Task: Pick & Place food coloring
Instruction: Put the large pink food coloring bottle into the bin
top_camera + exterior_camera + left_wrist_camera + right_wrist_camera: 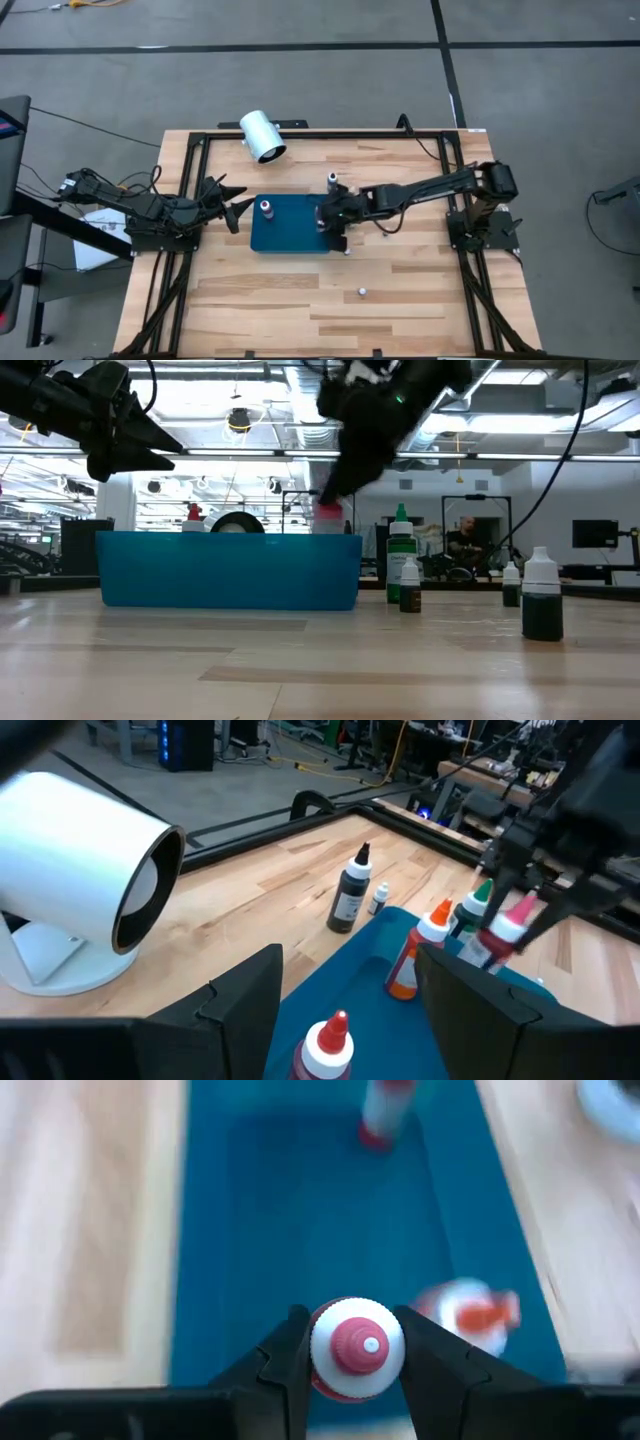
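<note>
The food coloring is a set of small bottles. A red-topped one [266,208] and an orange-topped one [412,956] stand in the teal tray [290,238]. Green-topped [476,904] and black-topped [350,896] bottles stand on the table past the tray's far side. My right gripper [325,215] reaches in from the right and is shut on a pink-topped bottle [357,1348] over the tray's right end. My left gripper [232,205] waits open at the tray's left end, nothing between its fingers. My right gripper pinches the pink-topped bottle between its two fingers at the white collar [318,1352] just under the pink cap. The fingers slant down from the table's right side. The bottle stays upright, cap up, over the tray's right end; the tray wall hides its bottom in the low view.
A large white cylinder [263,136] lies at the far left of the table. A dark bottle [542,596] and smaller ones [410,596] stand on the wood right of the tray. A small dark bottle with a white cap stands toward the near edge, with bare wood around it.
</note>
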`<control>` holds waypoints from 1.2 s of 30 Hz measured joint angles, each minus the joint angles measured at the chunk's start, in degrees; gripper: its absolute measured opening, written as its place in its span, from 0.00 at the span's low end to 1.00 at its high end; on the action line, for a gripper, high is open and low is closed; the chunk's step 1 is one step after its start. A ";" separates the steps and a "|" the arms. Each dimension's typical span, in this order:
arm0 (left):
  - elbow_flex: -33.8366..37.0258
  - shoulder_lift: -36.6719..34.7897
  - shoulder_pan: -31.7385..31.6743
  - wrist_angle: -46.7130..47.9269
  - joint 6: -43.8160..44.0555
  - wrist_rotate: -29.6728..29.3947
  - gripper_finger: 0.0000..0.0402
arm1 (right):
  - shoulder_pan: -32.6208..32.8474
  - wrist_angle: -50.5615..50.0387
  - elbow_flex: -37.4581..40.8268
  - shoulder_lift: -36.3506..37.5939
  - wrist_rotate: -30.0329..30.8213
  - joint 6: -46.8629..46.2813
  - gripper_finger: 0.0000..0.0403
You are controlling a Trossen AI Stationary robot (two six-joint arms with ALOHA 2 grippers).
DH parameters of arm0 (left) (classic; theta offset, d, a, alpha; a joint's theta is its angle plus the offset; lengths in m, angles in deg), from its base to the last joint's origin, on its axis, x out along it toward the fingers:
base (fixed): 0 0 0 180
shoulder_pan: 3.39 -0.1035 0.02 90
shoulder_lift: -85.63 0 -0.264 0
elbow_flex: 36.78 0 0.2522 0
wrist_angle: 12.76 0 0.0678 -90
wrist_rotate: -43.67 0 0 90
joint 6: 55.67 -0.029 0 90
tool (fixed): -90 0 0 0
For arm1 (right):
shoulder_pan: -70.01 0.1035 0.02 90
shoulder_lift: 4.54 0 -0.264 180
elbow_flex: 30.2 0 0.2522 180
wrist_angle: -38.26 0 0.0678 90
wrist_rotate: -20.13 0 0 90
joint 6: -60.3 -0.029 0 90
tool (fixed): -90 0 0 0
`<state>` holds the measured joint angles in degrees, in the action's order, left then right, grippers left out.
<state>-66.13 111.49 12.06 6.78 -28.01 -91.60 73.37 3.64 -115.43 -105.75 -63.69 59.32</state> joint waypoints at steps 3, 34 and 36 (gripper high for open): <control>0.00 -0.01 0.00 0.01 0.00 0.01 0.55 | -0.02 1.69 -0.11 -1.49 0.98 1.42 0.28; 0.00 0.00 0.00 1.03 0.22 0.00 0.55 | -0.50 2.05 -0.03 -4.12 1.99 4.05 0.32; 0.00 -0.02 0.00 1.01 0.22 0.02 0.55 | -0.50 2.18 -0.03 -4.12 1.22 4.01 0.33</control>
<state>-66.13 111.47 12.06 7.79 -27.80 -91.58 72.86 5.81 -115.46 -109.86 -62.47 63.33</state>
